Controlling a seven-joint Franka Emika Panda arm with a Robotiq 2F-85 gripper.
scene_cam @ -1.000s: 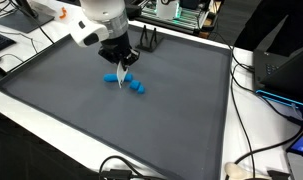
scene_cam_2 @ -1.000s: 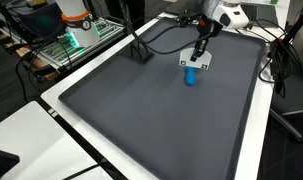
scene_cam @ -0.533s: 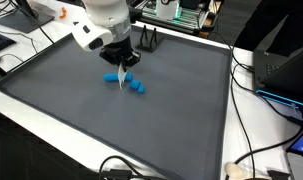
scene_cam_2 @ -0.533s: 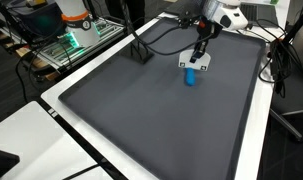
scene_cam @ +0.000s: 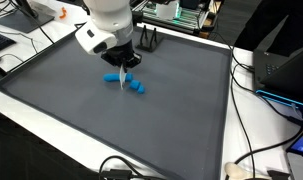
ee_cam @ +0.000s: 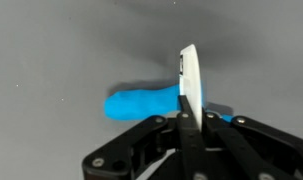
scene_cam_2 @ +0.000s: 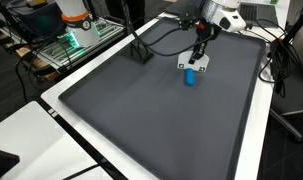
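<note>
My gripper (ee_cam: 190,120) is shut on a thin white flat strip (ee_cam: 189,80) that sticks out edge-on from between the fingers. In both exterior views the gripper (scene_cam: 122,67) (scene_cam_2: 197,54) hangs over the dark grey mat (scene_cam: 141,130), with the strip (scene_cam: 122,81) (scene_cam_2: 191,64) pointing down. Its tip is at a blue lump (scene_cam: 113,77) (ee_cam: 141,103) that lies on the mat. Two more blue pieces (scene_cam: 138,88) lie just beside it. In an exterior view the blue lumps (scene_cam_2: 190,78) sit right under the strip. Whether the strip touches the lump I cannot tell.
A black stand with cables (scene_cam: 151,42) (scene_cam_2: 139,50) sits at the mat's back edge. A metal frame and clutter lie behind it. A dark monitor (scene_cam: 286,60) stands beside the white table rim (scene_cam: 241,120), and cables run along the front edge (scene_cam: 121,168).
The arm has shifted very slightly over the blue pieces. The gripper stays shut on the white strip, and the blue lumps have not moved.
</note>
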